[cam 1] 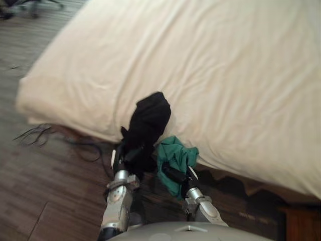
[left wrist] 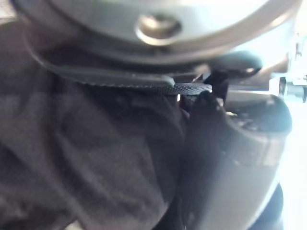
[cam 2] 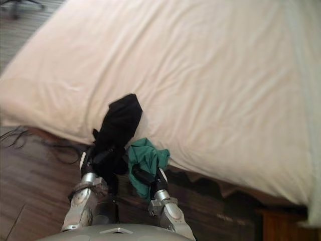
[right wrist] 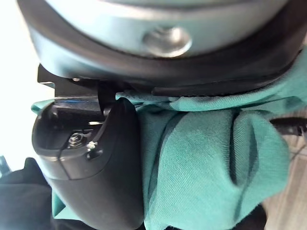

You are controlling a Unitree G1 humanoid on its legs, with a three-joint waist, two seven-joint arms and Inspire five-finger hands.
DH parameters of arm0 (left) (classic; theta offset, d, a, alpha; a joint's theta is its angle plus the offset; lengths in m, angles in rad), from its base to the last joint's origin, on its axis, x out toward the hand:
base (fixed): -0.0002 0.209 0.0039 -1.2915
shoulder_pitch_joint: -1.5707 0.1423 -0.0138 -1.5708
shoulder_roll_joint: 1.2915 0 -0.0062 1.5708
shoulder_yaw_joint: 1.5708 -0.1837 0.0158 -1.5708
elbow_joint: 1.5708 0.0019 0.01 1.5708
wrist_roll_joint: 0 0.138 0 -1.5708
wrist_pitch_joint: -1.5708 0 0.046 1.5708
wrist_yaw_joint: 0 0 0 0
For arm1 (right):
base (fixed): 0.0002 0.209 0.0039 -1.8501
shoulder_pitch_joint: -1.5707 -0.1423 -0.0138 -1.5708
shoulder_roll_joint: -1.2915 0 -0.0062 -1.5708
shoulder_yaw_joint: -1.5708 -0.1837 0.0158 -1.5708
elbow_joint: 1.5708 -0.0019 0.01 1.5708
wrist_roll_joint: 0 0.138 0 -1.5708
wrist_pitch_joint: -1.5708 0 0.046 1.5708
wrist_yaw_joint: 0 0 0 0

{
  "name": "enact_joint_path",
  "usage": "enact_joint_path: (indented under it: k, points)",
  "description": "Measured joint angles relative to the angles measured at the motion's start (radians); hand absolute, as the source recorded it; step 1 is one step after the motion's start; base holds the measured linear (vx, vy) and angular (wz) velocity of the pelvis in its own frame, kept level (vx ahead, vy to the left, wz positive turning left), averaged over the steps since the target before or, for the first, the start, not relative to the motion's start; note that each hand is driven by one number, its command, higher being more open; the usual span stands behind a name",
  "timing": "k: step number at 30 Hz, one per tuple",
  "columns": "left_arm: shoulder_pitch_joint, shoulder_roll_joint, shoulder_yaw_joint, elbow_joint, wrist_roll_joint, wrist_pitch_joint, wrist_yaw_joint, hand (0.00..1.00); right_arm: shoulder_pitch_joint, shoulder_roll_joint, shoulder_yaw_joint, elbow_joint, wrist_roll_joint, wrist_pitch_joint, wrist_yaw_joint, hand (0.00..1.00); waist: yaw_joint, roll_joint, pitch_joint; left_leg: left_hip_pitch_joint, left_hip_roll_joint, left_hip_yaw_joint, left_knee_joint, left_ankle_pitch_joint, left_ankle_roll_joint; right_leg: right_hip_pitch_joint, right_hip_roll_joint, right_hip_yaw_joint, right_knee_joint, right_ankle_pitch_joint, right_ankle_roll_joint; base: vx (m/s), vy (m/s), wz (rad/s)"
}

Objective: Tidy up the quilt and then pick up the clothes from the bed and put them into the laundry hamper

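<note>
Gripping a black garment (cam 1: 149, 118) in the left hand (cam 1: 122, 159), with both jaws pinched tight on the dark cloth and its upper end draped onto the near edge of the bed. Bunching a green garment (cam 1: 174, 155) in the right hand (cam 1: 173, 174) (one jaw pressed hard into the folds), just beside the black one, hanging off the bed's edge above the wooden floor (cam 1: 45, 196). Spread behind both, a cream quilt (cam 1: 225, 75), lightly creased.

Bedroom. A wide, cream-covered bed (cam 1: 225, 75) takes up most of the room. Wood-plank floor (cam 1: 45, 196) runs alongside the bed. Wheeled chair base (cam 1: 35, 6) stands past the bed's far corner. Dark wooden furniture (cam 1: 301, 223) sits at the bed's near edge.
</note>
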Motion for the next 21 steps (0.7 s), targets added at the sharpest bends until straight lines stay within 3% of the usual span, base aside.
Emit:
enact_joint_path:
  k: [2, 3, 4, 6, 7, 8, 9, 10, 11, 12, 13, 14, 15, 16, 17, 19, 21]
  points:
    - [0.045, 0.001, 0.013, 0.000, -0.022, 0.001, 0.014, 0.00, 0.000, -0.004, -0.018, -0.009, -0.028, -0.014, -0.028, 0.00, 0.006, 0.003, -0.005, -0.034, 0.089, 0.337, 0.070, -0.100, 0.059, 0.072, 0.013, -0.118, -0.062, 0.034, -0.015, 0.01, -0.046, 1.94]
    - [0.057, 0.000, 0.015, 0.000, -0.022, 0.001, 0.016, 0.00, 0.000, -0.011, -0.036, -0.009, -0.061, -0.014, -0.041, 0.00, 0.010, 0.003, -0.005, -0.037, 0.112, 0.431, 0.090, -0.123, 0.043, 0.093, 0.006, -0.159, -0.065, 0.035, -0.017, 0.04, 0.033, 1.84]
    - [0.078, 0.000, 0.015, 0.000, -0.022, 0.001, 0.018, 0.00, 0.000, -0.022, -0.054, -0.009, -0.106, -0.012, -0.057, 0.00, 0.014, 0.012, -0.011, -0.049, 0.121, 0.474, 0.107, -0.128, 0.047, 0.108, 0.004, -0.201, -0.060, 0.035, -0.017, 0.03, 0.050, 1.70]
    - [0.118, -0.001, 0.001, 0.004, -0.021, 0.009, 0.020, 0.00, 0.002, -0.064, -0.091, -0.009, -0.186, 0.002, -0.074, 0.00, 0.011, 0.051, -0.020, -0.069, 0.117, 0.474, 0.110, -0.169, 0.081, 0.105, 0.003, -0.285, 0.019, 0.058, -0.053, 0.00, 0.052, 1.61]
    - [0.112, 0.001, 0.001, 0.031, -0.021, 0.014, 0.017, 0.00, -0.001, -0.084, -0.126, -0.006, -0.260, 0.009, -0.083, 0.00, -0.007, 0.082, -0.015, -0.085, 0.112, 0.471, 0.107, -0.262, 0.112, 0.073, 0.001, -0.307, 0.102, 0.049, -0.080, -0.01, 0.116, 1.89]
    - [0.107, 0.029, 0.023, 0.027, -0.027, 0.018, 0.017, 0.00, 0.000, -0.064, -0.150, -0.004, -0.306, 0.010, -0.094, 0.00, -0.016, 0.022, -0.025, -0.126, 0.101, 0.474, 0.172, -0.274, 0.105, 0.071, -0.018, -0.324, -0.062, 0.045, -0.127, 0.00, 0.089, 1.67]
    - [0.107, 0.051, 0.030, 0.017, -0.034, 0.011, 0.016, 0.00, 0.005, -0.045, -0.156, -0.008, -0.316, 0.010, -0.097, 0.00, -0.003, -0.017, -0.028, -0.149, 0.097, 0.471, 0.287, -0.258, 0.126, 0.074, -0.068, -0.348, -0.074, 0.048, -0.071, 0.01, 0.040, 1.46]
    - [0.102, 0.059, 0.023, 0.052, -0.055, 0.021, 0.015, 0.00, 0.016, -0.045, -0.186, -0.014, -0.316, 0.012, -0.102, 0.00, -0.003, 0.005, -0.033, -0.181, 0.181, 0.465, 0.488, -0.264, 0.118, 0.116, -0.046, -0.426, -0.077, 0.050, -0.007, 0.14, 0.058, 1.13]
    - [0.100, 0.056, 0.011, 0.079, -0.056, 0.038, 0.007, 0.00, 0.044, -0.047, -0.214, -0.015, -0.316, 0.015, -0.110, 0.00, -0.010, 0.027, -0.047, -0.160, 0.218, 0.463, 0.572, -0.291, 0.067, 0.156, -0.037, -0.483, -0.067, 0.050, -0.007, 0.17, 0.105, 1.66]
    - [0.103, 0.060, -0.008, 0.093, -0.052, 0.057, -0.003, 0.00, 0.061, -0.043, -0.233, -0.017, -0.318, 0.020, -0.118, 0.00, -0.026, 0.031, -0.049, -0.166, 0.200, 0.475, 0.582, -0.291, 0.038, 0.186, -0.048, -0.531, -0.049, 0.052, -0.008, 0.23, 0.125, 1.47]
    - [0.100, 0.061, -0.022, 0.094, -0.049, 0.063, -0.011, 0.00, 0.071, -0.044, -0.240, -0.017, -0.323, 0.029, -0.118, 0.00, -0.022, 0.025, -0.049, -0.166, 0.166, 0.447, 0.571, -0.294, 0.046, 0.192, -0.065, -0.560, -0.021, 0.059, -0.012, 0.25, 0.220, 1.69]
    - [0.099, 0.065, -0.044, 0.094, -0.046, 0.063, -0.033, 0.00, 0.084, -0.041, -0.241, -0.017, -0.345, 0.045, -0.117, 0.00, -0.010, 0.001, -0.050, -0.169, 0.079, 0.383, 0.506, -0.281, 0.064, 0.173, -0.133, -0.612, 0.099, 0.100, -0.051, 0.24, 0.241, 1.43]
    - [0.099, 0.069, -0.052, 0.094, -0.042, 0.065, -0.042, 0.00, 0.090, -0.038, -0.241, -0.016, -0.350, 0.046, -0.116, 0.00, -0.010, -0.005, -0.052, -0.168, 0.046, 0.358, 0.473, -0.271, 0.076, 0.150, -0.166, -0.622, 0.171, 0.126, -0.083, 0.29, 0.298, 1.70]
    - [0.098, 0.075, -0.055, 0.093, -0.015, 0.065, -0.057, 0.00, 0.093, -0.037, -0.240, -0.015, -0.350, 0.047, -0.110, 0.00, -0.009, -0.012, -0.056, -0.162, -0.001, 0.319, 0.420, -0.258, 0.095, 0.098, -0.227, -0.607, 0.313, 0.153, -0.139, 0.24, 0.201, 1.51]
    - [0.099, 0.080, -0.044, 0.092, -0.010, 0.069, -0.057, 0.00, 0.087, -0.030, -0.234, -0.015, -0.346, 0.048, -0.105, 0.00, -0.003, -0.014, -0.050, -0.145, -0.037, 0.278, 0.379, -0.249, 0.116, 0.055, -0.251, -0.557, 0.394, 0.114, -0.179, 0.25, 0.169, 1.34]
    - [0.104, 0.086, -0.018, 0.092, -0.010, 0.080, -0.044, 0.00, 0.077, -0.009, -0.228, -0.018, -0.342, 0.049, -0.094, 0.00, 0.006, -0.015, -0.046, -0.088, -0.066, 0.245, 0.329, -0.233, 0.120, 0.005, -0.227, -0.435, 0.428, 0.084, -0.157, 0.24, 0.101, 0.86]
    - [0.125, 0.109, 0.014, 0.061, -0.010, 0.079, -0.022, 0.00, 0.107, 0.018, -0.194, -0.071, -0.342, 0.046, -0.095, 0.00, 0.005, -0.004, -0.043, 0.006, -0.103, 0.163, 0.258, -0.229, 0.126, -0.061, -0.103, -0.210, 0.429, 0.039, -0.127, 0.33, 0.108, 1.14]
